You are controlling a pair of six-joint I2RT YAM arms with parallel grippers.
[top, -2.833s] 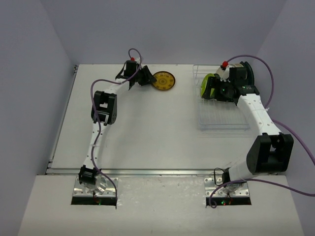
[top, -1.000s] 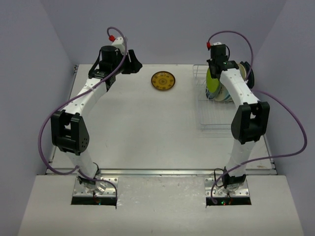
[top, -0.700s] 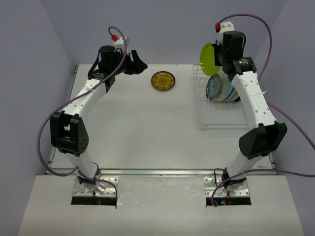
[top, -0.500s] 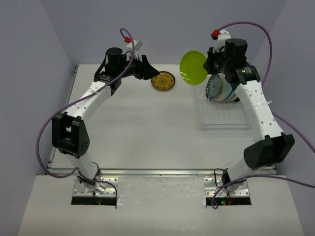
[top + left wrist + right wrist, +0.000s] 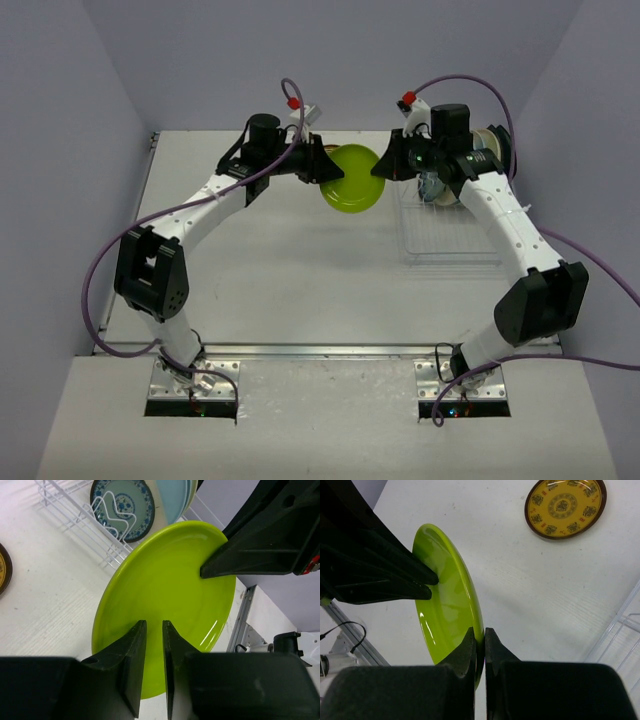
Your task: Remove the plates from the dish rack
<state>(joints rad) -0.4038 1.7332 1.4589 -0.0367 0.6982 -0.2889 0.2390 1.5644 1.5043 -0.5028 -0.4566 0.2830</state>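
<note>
The left arm (image 5: 205, 205) and right arm (image 5: 505, 215) are white tubes joined by bulky black housings. A purple cable (image 5: 95, 270) loops along each, with a small red cap (image 5: 293, 101) near the wrist. Shiny metal base plates (image 5: 190, 385) anchor them. The fingers (image 5: 131, 655) are matte black wedges.

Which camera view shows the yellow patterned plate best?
The right wrist view: the nearly whole yellow patterned plate lies flat on the table. The left wrist view shows only its dark rim; in the top view the lime-green plate hides it.
</note>
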